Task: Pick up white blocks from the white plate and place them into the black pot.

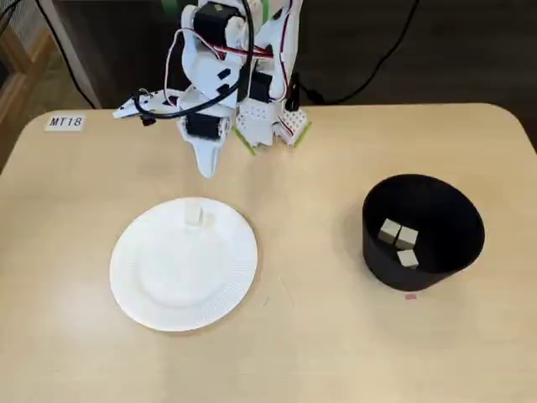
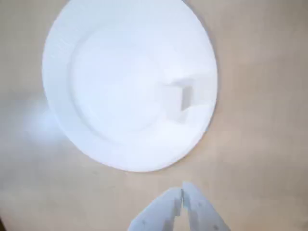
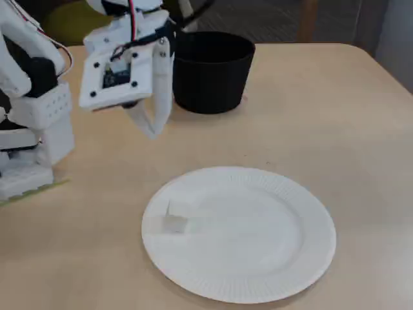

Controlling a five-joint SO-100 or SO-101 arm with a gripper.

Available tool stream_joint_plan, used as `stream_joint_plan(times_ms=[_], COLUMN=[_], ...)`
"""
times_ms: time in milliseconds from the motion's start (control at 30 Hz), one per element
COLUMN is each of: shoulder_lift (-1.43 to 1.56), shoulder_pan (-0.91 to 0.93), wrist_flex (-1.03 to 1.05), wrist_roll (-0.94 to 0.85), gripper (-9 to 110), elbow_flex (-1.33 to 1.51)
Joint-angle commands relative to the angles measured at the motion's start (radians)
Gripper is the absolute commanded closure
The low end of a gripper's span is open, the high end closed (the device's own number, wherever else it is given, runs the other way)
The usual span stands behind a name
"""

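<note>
Closed and empty, my white two-finger end effector hovers over bare worktop just off the ribbed white paper plate, whose last small off-white cube lies straight ahead near the rim.

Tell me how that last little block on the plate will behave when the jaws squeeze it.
The block looks cube-shaped with flat faces, so it probably won't roll. It seems small and likely light, so it could slide on the smooth plate if nudged off-centre.
</note>
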Motion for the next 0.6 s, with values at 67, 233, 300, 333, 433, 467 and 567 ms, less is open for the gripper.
stream_joint_plan(times_ms=[67, 233, 300, 333, 433, 467, 567], shoulder_lift=[-0.057, -0.104, -0.146, -0.169, -0.238, -0.256, -0.293], shoulder_pan=[0.057, 0.126, 0.155, 0.166, 0.187, 0.192, 0.213], wrist_flex=[0.008, 0.002, -0.003, -0.009, -0.037, -0.051, -0.071], wrist_roll=[-0.14, -0.172, -0.172, -0.172, -0.172, -0.167, -0.183], gripper=[104, 104, 104, 104, 104, 104, 87], elbow_flex=[0.002, 0.011, 0.011, 0.011, 0.011, 0.011, 0.003])
